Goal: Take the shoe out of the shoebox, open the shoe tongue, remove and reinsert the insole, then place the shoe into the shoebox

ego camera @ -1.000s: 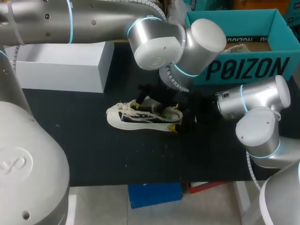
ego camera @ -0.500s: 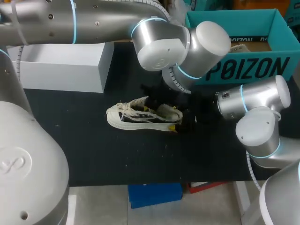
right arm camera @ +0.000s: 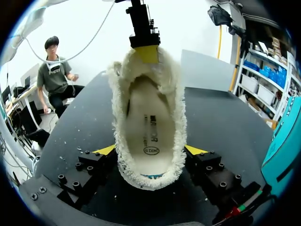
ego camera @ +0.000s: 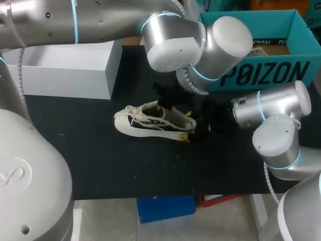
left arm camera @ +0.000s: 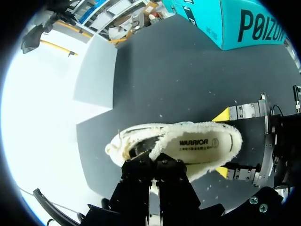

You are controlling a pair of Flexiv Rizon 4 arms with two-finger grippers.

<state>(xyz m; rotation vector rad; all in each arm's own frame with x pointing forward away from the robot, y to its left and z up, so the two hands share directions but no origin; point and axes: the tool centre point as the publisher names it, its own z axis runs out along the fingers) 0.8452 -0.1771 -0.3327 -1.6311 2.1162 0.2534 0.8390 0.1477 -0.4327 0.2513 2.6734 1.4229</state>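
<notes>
Underneath everything lies the dark table (ego camera: 100, 160), with 2 arms over it: the left arm (ego camera: 100, 20) reaches past the middle and the right arm (ego camera: 276, 110) comes in low from the side. A teal shoebox (ego camera: 261, 75) stands at the far right and a white box (ego camera: 65, 70) at the far left. Between them the shoe (ego camera: 150, 123) rests upright on the table. The right gripper (right arm camera: 150, 149) clamps its heel from 2 sides. The left gripper (left arm camera: 155, 169), nearly closed, pinches the shoe's fleecy edge by the laces. Inside lies 1 pale insole (right arm camera: 150, 127).
</notes>
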